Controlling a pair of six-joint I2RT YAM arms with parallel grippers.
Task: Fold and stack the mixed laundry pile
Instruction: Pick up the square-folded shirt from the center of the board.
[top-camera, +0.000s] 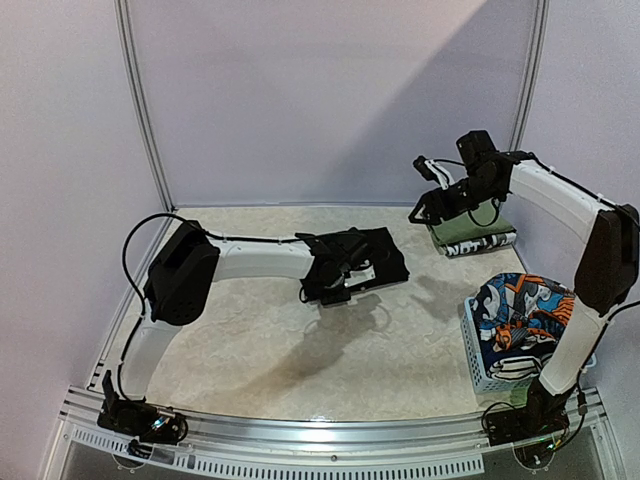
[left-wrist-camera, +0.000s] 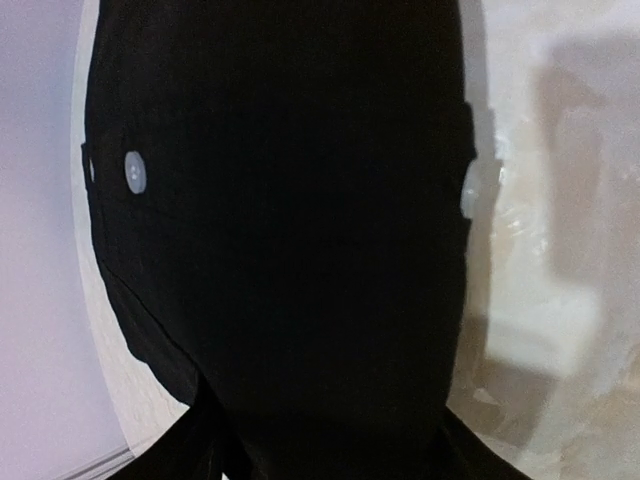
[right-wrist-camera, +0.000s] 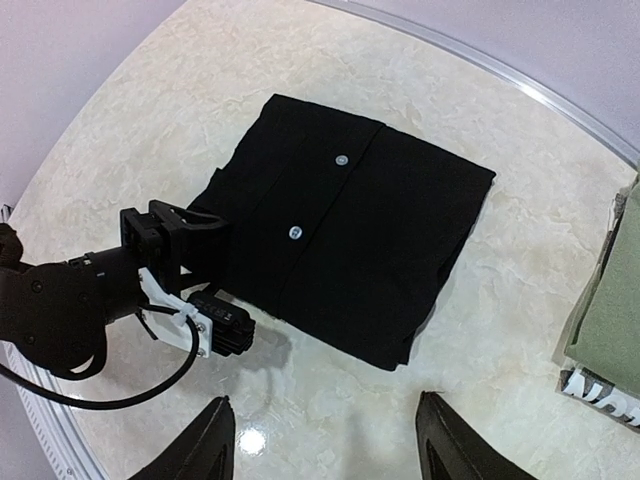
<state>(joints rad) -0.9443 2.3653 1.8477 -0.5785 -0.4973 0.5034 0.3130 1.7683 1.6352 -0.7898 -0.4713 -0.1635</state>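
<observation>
Folded black shirt (right-wrist-camera: 370, 230) lies flat mid-table (right-wrist-camera: 200, 100).
Soft, light and limp. Left gripper (right-wrist-camera: 200, 280), spread, sits at its edge; right gripper (right-wrist-camera: 324, 400) hovers above, spread and empty. Best pinched at a folded edge, all layers together.

Bare table (top-camera: 430, 320) lies open between the folded black shirt (top-camera: 390, 262) and the basket (top-camera: 480, 367).
</observation>
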